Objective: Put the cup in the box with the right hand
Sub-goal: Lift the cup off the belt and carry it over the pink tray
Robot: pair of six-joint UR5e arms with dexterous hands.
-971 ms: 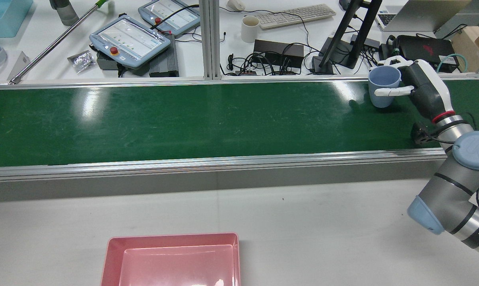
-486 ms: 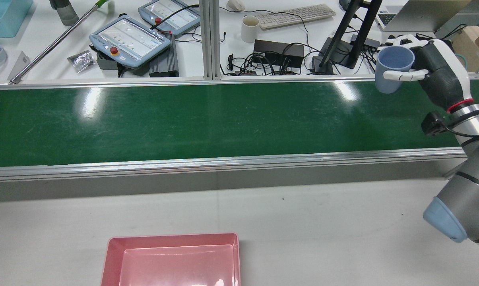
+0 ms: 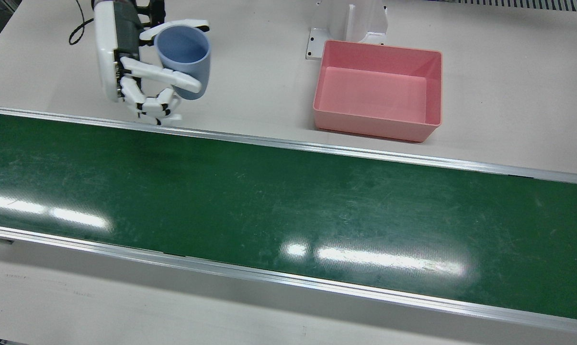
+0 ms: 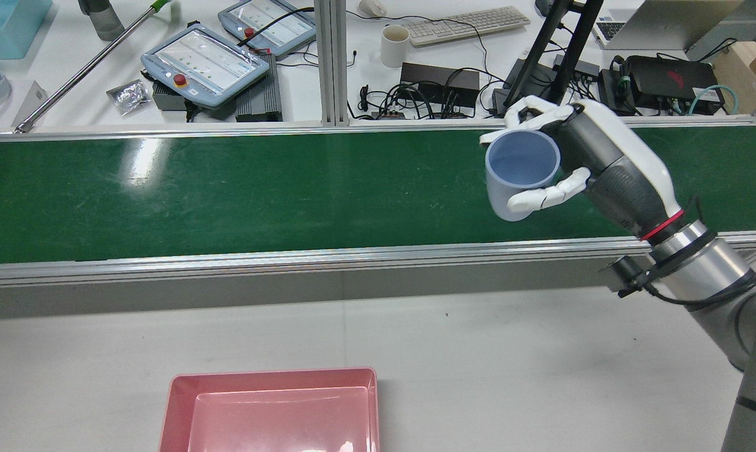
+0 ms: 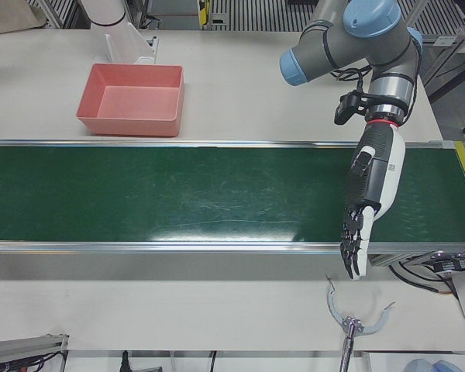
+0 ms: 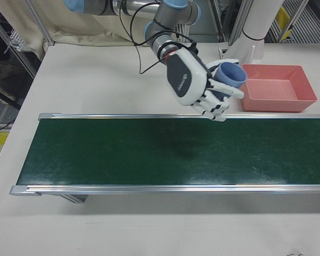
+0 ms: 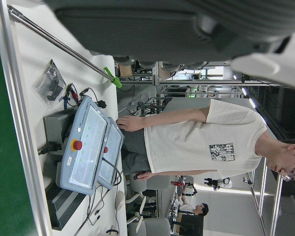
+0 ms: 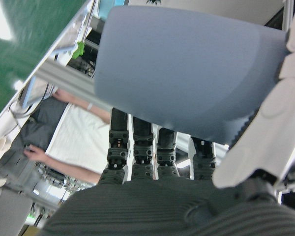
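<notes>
My right hand (image 4: 603, 166) is shut on the light blue cup (image 4: 521, 171) and holds it in the air, mouth up and slightly tilted. In the front view the cup (image 3: 184, 58) and hand (image 3: 125, 62) hang over the white table by the belt's rail on the box's side, well left of the empty pink box (image 3: 378, 91). The right-front view shows the cup (image 6: 230, 74) just left of the box (image 6: 277, 88). Up close in the right hand view, the cup (image 8: 187, 78) rests against the fingers. My left hand (image 5: 368, 201) is open, fingers straight, over the belt's end.
The green conveyor belt (image 3: 269, 201) runs the full width between metal rails. A white pedestal bracket (image 3: 348, 24) stands behind the box. Beyond the belt lie teach pendants (image 4: 205, 61), cables and a white mug (image 4: 393, 45). A person (image 7: 196, 132) stands at that desk.
My right hand has carried the cup from the belt's far right edge up, leftwards and back toward the robot's side. The box has not moved.
</notes>
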